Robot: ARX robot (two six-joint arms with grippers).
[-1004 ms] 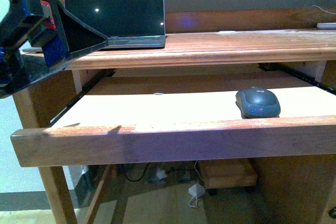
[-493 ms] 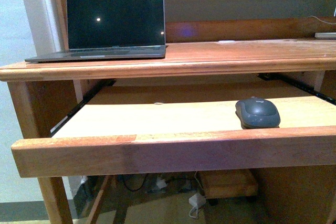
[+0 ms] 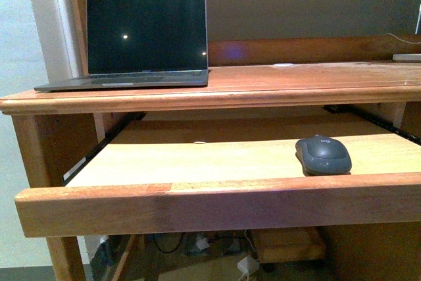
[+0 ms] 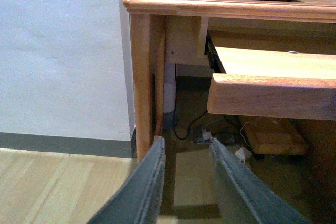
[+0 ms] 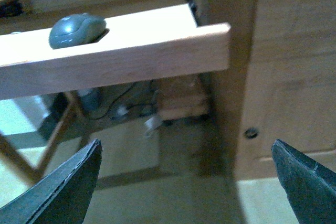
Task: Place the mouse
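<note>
The dark grey mouse (image 3: 323,155) lies on the pulled-out wooden keyboard tray (image 3: 197,162), toward its right end. It also shows in the right wrist view (image 5: 77,30), on the tray above and beyond the gripper. My right gripper (image 5: 186,153) is wide open and empty, low below the tray's front rail. My left gripper (image 4: 185,150) is open and empty, low near the floor by the desk's left leg (image 4: 143,77). Neither gripper shows in the front view.
An open laptop (image 3: 141,37) with a dark screen stands on the desk top (image 3: 296,80) at the left. Cables and a power adapter (image 3: 247,265) lie on the floor under the desk, beside a wooden box (image 3: 286,245). A white wall (image 4: 63,51) lies left of the desk.
The left arm, which filled the upper left of the front view a second ago, has dropped out of it. The view has shifted slightly; the mouse has not moved on the tray.
</note>
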